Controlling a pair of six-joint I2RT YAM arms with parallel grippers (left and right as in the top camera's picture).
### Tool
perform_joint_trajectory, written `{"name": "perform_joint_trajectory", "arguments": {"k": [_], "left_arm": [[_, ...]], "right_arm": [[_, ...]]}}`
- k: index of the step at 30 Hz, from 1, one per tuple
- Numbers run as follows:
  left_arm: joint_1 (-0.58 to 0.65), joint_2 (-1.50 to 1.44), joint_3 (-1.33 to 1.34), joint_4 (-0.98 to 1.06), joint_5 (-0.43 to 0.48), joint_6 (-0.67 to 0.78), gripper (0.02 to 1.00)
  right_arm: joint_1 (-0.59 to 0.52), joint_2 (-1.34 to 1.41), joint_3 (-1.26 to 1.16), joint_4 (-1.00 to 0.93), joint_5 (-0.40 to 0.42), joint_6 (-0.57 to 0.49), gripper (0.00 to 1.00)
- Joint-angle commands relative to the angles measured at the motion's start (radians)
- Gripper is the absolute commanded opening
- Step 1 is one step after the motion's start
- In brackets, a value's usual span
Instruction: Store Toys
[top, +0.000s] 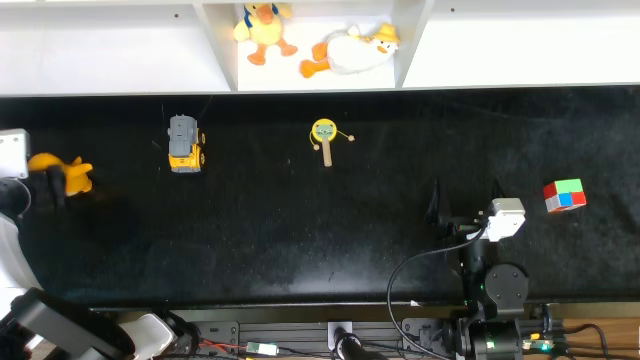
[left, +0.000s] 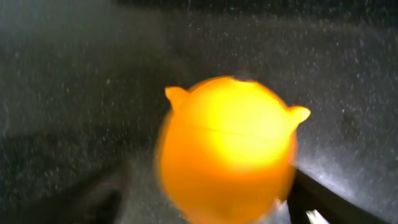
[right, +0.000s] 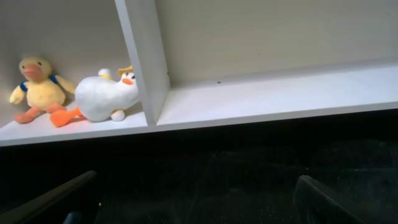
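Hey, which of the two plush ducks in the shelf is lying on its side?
The white duck. It lies tipped over with its orange feet out, while the yellow duck beside it sits upright.

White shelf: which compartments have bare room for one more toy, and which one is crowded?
The right compartment and the left compartment are bare. The middle compartment is crowded: a yellow plush duck and a white plush goose sit in it.

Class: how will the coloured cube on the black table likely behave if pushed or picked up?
The cube sits on a flat face, so it should slide, not roll. It looks like hard plastic: probably stiff and light. Smooth sides might slip in a grip.
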Motion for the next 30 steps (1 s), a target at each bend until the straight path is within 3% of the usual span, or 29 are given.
{"name": "perform_joint_trajectory", "arguments": {"k": [1,6,12,17,24,30], "left_arm": [[-0.005,0.006,0.021,0.003,0.025,0.011,0.527],[-0.005,0.006,0.021,0.013,0.080,0.011,0.235],[-0.005,-0.045,0.021,0.035,0.117,-0.081,0.086],[-0.011,-0.136,0.021,0.097,0.117,-0.205,0.038],[-0.105,-0.193,0.031,0.204,0.102,-0.299,0.062],[-0.214,-0.124,0.097,0.261,0.005,-0.357,0.062]], "right_arm": [[-0.006,-0.007,-0.013,0.005,-0.006,0.001,0.996],[-0.006,-0.007,-0.013,0.005,-0.006,0.000,0.996],[-0.006,-0.007,-0.013,0.005,-0.006,0.001,0.996],[-0.006,-0.008,-0.013,0.005,-0.006,0.001,0.996],[-0.006,-0.008,-0.013,0.005,-0.006,0.001,0.996],[-0.006,-0.007,-0.013,0.005,-0.006,0.000,0.996]]}}
